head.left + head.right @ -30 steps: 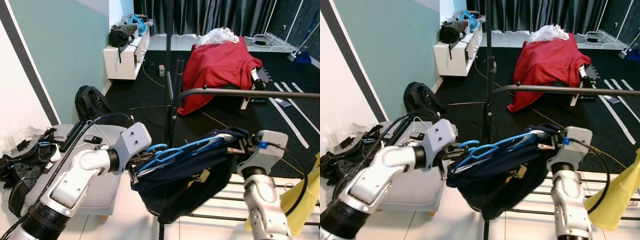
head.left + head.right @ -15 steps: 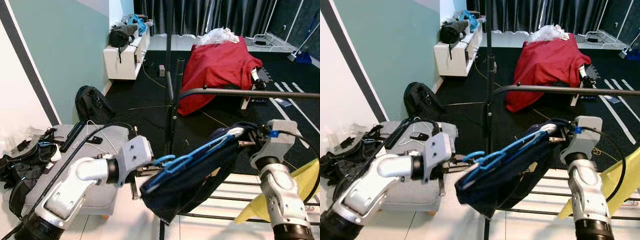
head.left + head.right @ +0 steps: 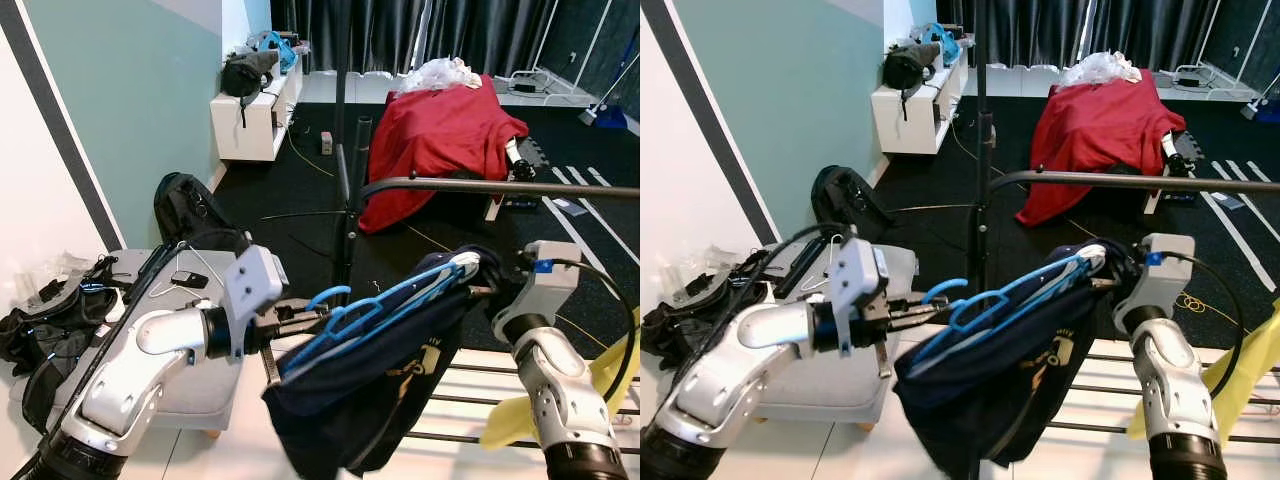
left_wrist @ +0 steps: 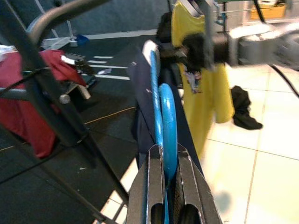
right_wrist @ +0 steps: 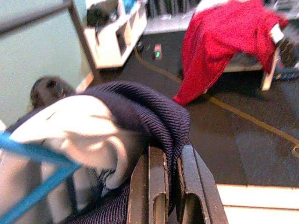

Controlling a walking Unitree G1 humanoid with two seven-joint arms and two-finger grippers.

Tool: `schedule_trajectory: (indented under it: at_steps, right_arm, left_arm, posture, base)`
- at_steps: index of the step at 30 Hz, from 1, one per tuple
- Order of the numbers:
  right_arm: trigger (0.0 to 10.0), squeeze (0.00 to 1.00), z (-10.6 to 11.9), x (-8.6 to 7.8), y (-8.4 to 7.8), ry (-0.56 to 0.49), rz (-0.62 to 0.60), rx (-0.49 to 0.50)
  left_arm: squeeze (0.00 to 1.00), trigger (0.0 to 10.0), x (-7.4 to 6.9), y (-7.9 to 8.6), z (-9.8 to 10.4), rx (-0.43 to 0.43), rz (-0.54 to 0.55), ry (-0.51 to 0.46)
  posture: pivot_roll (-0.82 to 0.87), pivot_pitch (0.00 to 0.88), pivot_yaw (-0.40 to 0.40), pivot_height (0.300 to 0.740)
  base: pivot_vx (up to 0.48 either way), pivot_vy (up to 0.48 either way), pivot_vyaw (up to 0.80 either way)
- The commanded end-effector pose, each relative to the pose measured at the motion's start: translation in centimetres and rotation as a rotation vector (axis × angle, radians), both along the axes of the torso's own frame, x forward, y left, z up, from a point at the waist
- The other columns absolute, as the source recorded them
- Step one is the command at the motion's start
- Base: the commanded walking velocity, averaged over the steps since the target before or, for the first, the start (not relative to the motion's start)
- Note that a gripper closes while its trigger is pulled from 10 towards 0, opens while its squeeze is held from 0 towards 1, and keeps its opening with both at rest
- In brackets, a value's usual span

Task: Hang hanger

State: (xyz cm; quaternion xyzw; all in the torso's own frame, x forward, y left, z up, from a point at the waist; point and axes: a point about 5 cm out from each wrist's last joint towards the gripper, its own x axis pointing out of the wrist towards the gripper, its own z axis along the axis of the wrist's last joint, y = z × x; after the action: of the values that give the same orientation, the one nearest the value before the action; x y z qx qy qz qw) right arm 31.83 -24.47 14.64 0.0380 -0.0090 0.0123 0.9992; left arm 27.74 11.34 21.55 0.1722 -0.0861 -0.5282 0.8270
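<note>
The two head cameras look forward and down across a room, sharing nearly the same scene: a dark rail (image 3: 500, 186) crossing mid-frame, a red cloth (image 3: 437, 128) beyond it and a white shelf (image 3: 912, 100) by the wall. The left wrist camera sits close behind its fingers (image 4: 152, 186), looking along a blue hanger (image 4: 167, 116) toward that rail. The right wrist camera, equally near, faces past dark knit fabric (image 5: 154, 114) toward the same red cloth and shelf.
</note>
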Motion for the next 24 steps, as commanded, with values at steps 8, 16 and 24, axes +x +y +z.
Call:
schedule_trajectory:
  at_steps: [8, 16, 24]
  right_arm:
    - [0.0, 0.0, 1.6, -0.6, 7.4, -0.176, 0.27, -0.062]
    - [0.0, 0.0, 0.7, -1.5, 11.7, -0.185, 0.457, -0.258]
    - [0.0, 0.0, 0.1, -1.5, 11.5, -0.148, 0.423, -0.345]
  left_arm:
    - [0.0, 0.0, 0.6, -0.1, -1.5, 0.185, 0.025, -0.039]
    - [0.0, 0.0, 1.2, -0.1, -2.3, 0.245, 0.069, -0.05]
    - [0.0, 0.0, 0.9, -0.1, -2.3, 0.246, 0.048, -0.044]
  posture:
    - [-0.09, 0.038, 0.029, 0.735]
    - [-0.09, 0.044, 0.03, 0.735]
    - [-0.09, 0.049, 0.031, 0.735]
  base:
    - [0.0, 0.0, 0.0]
    - [0.0, 0.0, 0.0]
    - [0.0, 0.0, 0.0]
